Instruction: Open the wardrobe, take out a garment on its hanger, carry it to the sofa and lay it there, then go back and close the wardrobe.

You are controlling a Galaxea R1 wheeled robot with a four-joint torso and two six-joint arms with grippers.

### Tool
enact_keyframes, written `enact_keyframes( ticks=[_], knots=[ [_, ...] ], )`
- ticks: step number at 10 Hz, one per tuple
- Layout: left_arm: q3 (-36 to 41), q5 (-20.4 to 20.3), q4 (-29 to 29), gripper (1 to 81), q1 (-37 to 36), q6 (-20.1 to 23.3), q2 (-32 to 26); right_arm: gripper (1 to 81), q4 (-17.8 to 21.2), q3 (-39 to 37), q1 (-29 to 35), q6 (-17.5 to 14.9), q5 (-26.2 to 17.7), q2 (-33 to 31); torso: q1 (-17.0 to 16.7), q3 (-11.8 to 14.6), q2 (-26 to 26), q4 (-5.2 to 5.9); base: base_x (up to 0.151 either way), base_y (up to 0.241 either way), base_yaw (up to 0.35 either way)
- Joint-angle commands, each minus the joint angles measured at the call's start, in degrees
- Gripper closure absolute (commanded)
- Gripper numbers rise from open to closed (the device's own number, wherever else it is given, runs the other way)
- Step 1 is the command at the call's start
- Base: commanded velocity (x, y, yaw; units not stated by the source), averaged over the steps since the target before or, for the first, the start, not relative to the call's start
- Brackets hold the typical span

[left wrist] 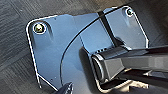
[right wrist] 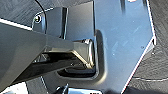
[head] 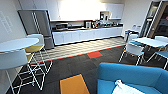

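This is an office break room with a kitchenette. A long counter (head: 87,29) runs along the far wall over white base cabinets (head: 85,36), with white wall cabinets (head: 57,8) above and small appliances standing on it, among them a microwave (head: 61,25). A tall grey refrigerator (head: 36,26) stands at the counter's end. White chairs (head: 133,50) ring a white desk (head: 152,42), a round high desk (head: 17,44) has wire-legged stools (head: 36,47), and a bright blue sofa (head: 130,75) sits on dark carpet tiles (head: 72,66) with orange and red patches.
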Motion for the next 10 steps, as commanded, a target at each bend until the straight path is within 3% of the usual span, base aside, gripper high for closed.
enact_keyframes(
  ticks=[1, 10],
  knots=[
    [0.0, 3.1, 0.9, 1.0, -2.3, 0.2, -0.2, 1.0, -0.2, 0.2, 1.4, -0.1, -3.2, 0.5, 0.0, 0.0, 0.0, -0.02, 0.0, 0.0, 0.305],
    [0.0, 3.2, 1.2, 1.0, -2.3, 0.2, 0.3, 1.0, 0.0, 0.0, 1.5, -0.1, -3.2, 0.4, 0.0, 0.0, 0.0, -0.02, 0.0, 0.0, 0.304]
  ],
)
